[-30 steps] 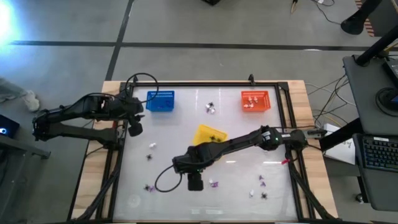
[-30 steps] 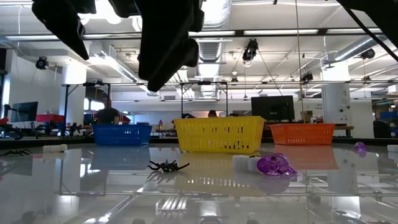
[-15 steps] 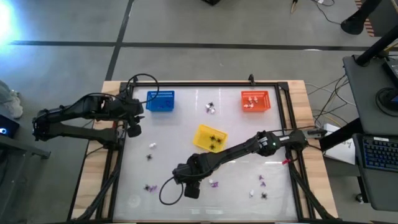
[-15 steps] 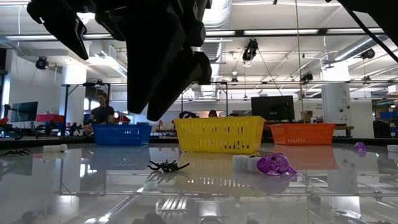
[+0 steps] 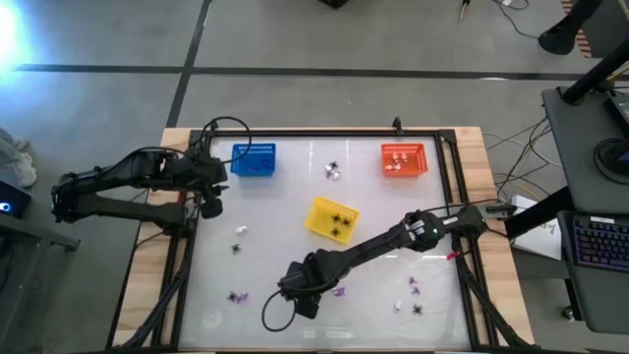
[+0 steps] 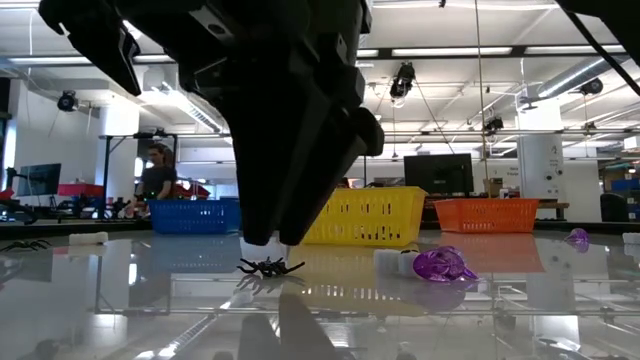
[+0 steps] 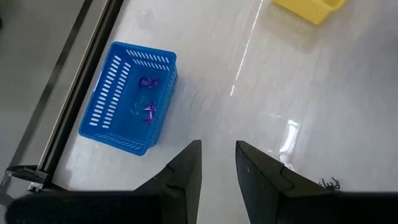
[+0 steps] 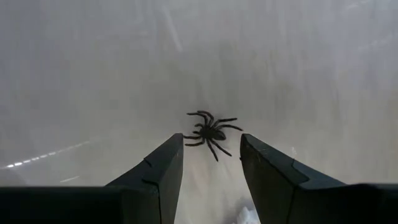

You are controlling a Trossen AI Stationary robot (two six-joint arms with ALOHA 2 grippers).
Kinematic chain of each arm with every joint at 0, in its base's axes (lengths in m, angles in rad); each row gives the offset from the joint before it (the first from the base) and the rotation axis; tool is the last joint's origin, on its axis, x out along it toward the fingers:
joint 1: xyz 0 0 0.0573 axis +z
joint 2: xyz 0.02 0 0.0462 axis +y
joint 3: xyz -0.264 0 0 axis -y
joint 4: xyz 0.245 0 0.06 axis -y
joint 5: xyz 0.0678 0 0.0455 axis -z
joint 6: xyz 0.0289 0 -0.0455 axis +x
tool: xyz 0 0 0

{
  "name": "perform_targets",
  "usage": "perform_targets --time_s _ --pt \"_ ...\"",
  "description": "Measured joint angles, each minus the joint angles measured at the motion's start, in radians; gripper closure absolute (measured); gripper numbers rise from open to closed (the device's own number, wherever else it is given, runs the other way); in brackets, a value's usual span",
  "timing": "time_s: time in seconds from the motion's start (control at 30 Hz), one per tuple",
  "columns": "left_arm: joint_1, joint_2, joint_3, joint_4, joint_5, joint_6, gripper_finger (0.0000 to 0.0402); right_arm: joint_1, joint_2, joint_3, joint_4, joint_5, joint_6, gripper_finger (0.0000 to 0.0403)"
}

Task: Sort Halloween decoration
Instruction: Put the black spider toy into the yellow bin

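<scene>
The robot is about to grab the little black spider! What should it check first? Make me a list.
1. Right end effector open: ok, the fingers stand apart.
2. Small black plastic toy spider lined up with the gap: ok, it lies just ahead, between the fingertips.
3. Spider free of other pieces: cannot tell; something white shows close by.
4. Square yellow plastic basket holding black spiders reachable: ok, nothing blocks it.
5. Left end effector out of the way: ok, it waits beside the square blue plastic basket.
</scene>
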Motion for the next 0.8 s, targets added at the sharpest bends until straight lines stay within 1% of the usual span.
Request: perform_targets --time_s 0.1,0.27,0.4,0.53,0.67,0.8 --pt "0.000 0.000 0.000 0.000 0.000 0.006 0.0320 0.000 0.000 -0.019 0.007 0.000 0.021 0.0250" --pt "0.000 0.000 0.000 0.000 0.000 0.006 0.0320 0.000 0.000 -0.049 0.071 0.001 0.035 0.0250" --pt "0.000 0.000 0.000 0.000 0.000 0.006 0.0320 -0.001 0.000 -0.072 0.079 0.042 0.088 0.0250" --pt "0.000 0.000 0.000 0.000 0.000 0.006 0.0320 0.000 -0.003 -0.091 0.086 0.050 0.151 0.0257" --pt "0.000 0.000 0.000 0.000 0.000 0.006 0.0320 0.000 -0.005 -0.106 0.088 0.049 0.189 0.0290" --pt "0.000 0.000 0.000 0.001 0.000 0.006 0.0320 -0.001 -0.005 -0.106 0.090 0.046 0.190 0.0348"
